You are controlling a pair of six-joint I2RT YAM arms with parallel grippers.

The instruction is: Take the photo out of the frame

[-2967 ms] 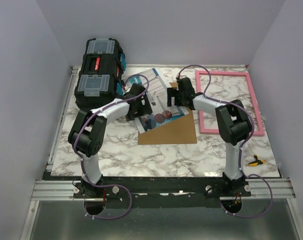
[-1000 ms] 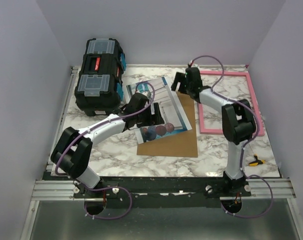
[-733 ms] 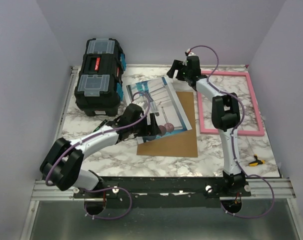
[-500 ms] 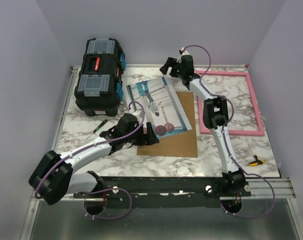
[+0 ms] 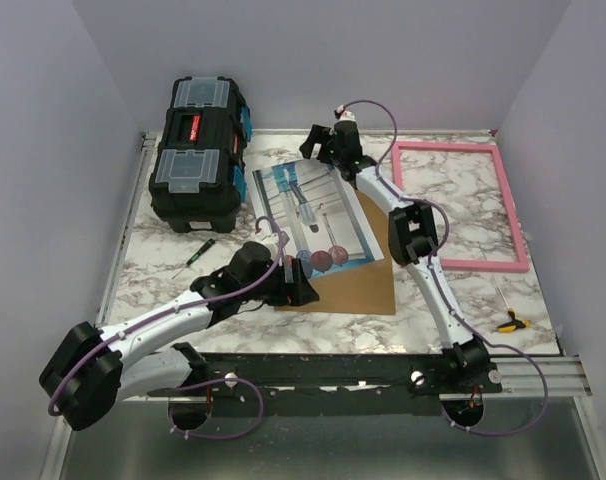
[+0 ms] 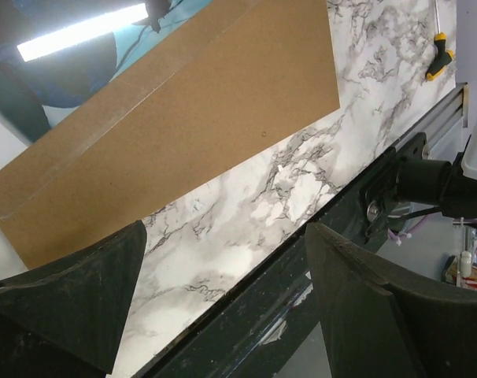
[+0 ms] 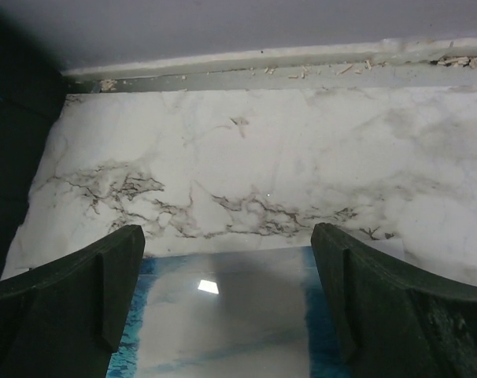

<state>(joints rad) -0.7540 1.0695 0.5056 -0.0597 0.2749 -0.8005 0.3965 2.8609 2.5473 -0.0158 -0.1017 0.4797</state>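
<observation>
The photo (image 5: pixel 318 210) lies flat mid-table, pale blue-white with red and blue balls at its near end, partly over a brown backing board (image 5: pixel 353 275). The pink frame (image 5: pixel 458 205) lies empty on the right, apart from the photo. My left gripper (image 5: pixel 301 288) is open and empty near the photo's near end; its wrist view shows the board (image 6: pixel 183 118) and marble between the fingers (image 6: pixel 73 291). My right gripper (image 5: pixel 318 143) is open and empty over the photo's far edge; its wrist view shows the photo's blue far edge (image 7: pixel 223 315) between the fingers (image 7: pixel 380 299).
A black toolbox (image 5: pixel 196 150) stands at the back left. A small green screwdriver (image 5: pixel 195 256) lies near it. A yellow-handled tool (image 5: pixel 509 322) lies at the near right, also in the left wrist view (image 6: pixel 441 61). The back wall (image 7: pixel 238 31) is close behind the right gripper.
The left arm has pulled back toward the near edge, off the photo. The right arm has stretched out and swung left to the photo's far edge. The photo stays flat.
</observation>
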